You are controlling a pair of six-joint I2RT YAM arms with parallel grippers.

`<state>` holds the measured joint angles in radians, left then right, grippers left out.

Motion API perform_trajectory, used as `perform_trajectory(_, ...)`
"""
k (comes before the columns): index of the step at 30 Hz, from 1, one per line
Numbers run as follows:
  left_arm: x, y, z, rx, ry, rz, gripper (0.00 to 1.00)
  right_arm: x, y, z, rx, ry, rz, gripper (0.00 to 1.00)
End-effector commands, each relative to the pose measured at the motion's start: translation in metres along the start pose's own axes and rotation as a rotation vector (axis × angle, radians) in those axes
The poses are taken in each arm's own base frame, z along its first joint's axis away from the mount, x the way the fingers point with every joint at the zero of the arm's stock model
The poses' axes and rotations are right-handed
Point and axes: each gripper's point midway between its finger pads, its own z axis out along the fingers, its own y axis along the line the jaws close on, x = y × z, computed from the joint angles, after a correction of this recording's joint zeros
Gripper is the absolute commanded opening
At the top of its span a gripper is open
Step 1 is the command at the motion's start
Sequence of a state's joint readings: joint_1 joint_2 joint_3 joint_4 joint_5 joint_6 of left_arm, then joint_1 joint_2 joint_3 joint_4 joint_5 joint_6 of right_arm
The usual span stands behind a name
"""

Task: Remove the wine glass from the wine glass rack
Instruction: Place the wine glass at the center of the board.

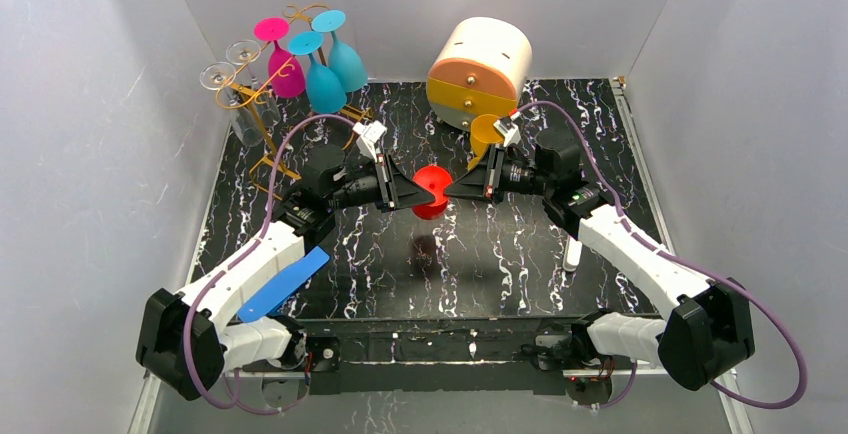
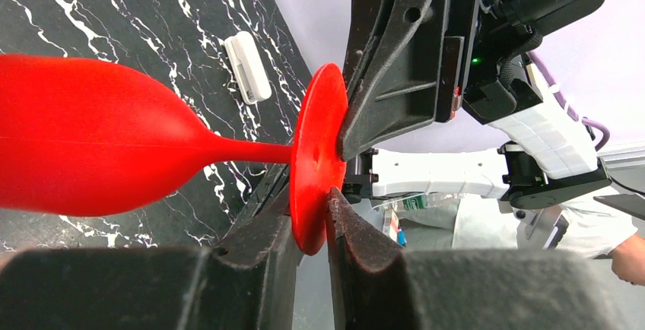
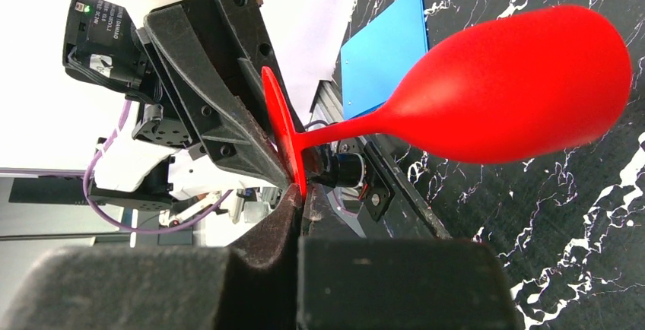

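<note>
red wine glass foot sits between left fingers; right fingers pinch it

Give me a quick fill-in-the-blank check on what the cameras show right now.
1. The wine glass held up in the air is ___ in colour.
2. The right gripper is shut on the glass's foot, and the ___ gripper's fingers straddle the same foot.
3. On the wine glass rack hang two clear glasses, two teal ones and one ___ one.
4. The round drawer box stands behind the ___ arm.

Missing words: red; left; pink; right.
</note>
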<state>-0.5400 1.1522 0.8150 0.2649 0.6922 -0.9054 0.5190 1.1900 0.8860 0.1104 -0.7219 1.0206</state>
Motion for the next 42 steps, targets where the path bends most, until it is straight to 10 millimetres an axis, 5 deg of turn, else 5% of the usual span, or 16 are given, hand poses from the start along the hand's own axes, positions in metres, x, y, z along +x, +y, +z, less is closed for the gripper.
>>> perform_trajectory(1,-0.003,-0.018,-0.002,0.052,0.005,0.065,0.15,0.001,0.006,-0.002,-0.026,-0.003,-0.036,0.01)
perform_trajectory(6,-0.004,-0.020,-0.002,0.055,0.008,0.078,0.00,0.000,0.008,-0.001,-0.030,0.000,-0.036,0.01)
perform_trajectory(10,-0.006,-0.024,-0.002,0.073,0.006,0.094,0.00,0.000,0.008,-0.002,-0.031,-0.002,-0.040,0.08)
perform_trajectory(17,-0.003,-0.020,-0.008,0.043,0.015,0.222,0.00,-0.009,0.012,-0.005,0.001,-0.043,-0.076,0.51)
perform_trajectory(29,0.000,0.005,-0.035,-0.104,-0.046,0.482,0.00,-0.044,0.017,-0.030,0.143,-0.257,-0.222,0.75)
perform_trajectory(38,0.037,-0.016,-0.049,0.133,0.061,0.795,0.00,-0.061,0.000,-0.054,0.305,-0.410,-0.231,0.85)
perform_trajectory(42,0.038,-0.005,-0.056,0.103,0.036,0.938,0.00,-0.068,-0.026,-0.065,0.445,-0.471,-0.155,0.91)
